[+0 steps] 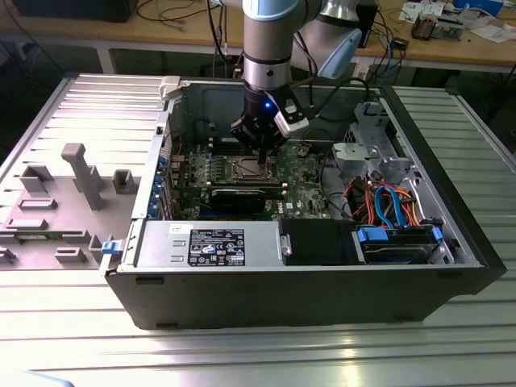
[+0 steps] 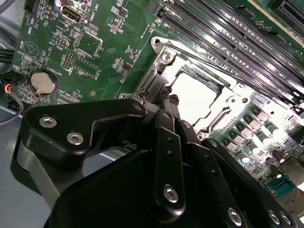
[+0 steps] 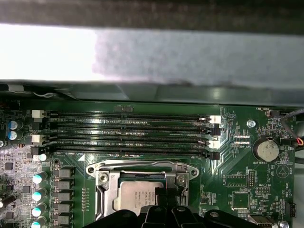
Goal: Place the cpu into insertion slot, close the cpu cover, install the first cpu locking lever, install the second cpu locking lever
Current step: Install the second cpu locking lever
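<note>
The gripper (image 1: 260, 147) hangs low inside the open computer case (image 1: 451, 266), right over the insertion slot (image 1: 245, 168) on the green motherboard (image 1: 302, 193), on the side of the board toward the case's back wall, just beside the long memory slots (image 3: 128, 133). In both wrist views the cpu (image 3: 137, 197) already lies flat in the socket, its silvery top showing through the square cut-out of the cpu cover (image 3: 108, 183), which appears to be folded down over it. In the second wrist view the black fingers (image 2: 167, 102) come together to a narrow tip at the socket's edge, close to a thin metal locking lever (image 2: 199, 59) that runs along the frame; the fingertips look nearly or fully closed, but whether they pinch the lever or merely press beside it I cannot tell. As a judgement, seating the chip and closing the cover look done, and the work now is at the levers. The cpu itself is light, stiff and fragile, slick on its metal top, and best taken only by its edges; the contacts beneath it would bend easily, so it should not be nudged sideways. The lever is springy wire, stiff under load, best caught near its free bent end, where it could snap back if it slips. A coin battery (image 3: 266, 149) sits on the board well apart from the socket.
</note>
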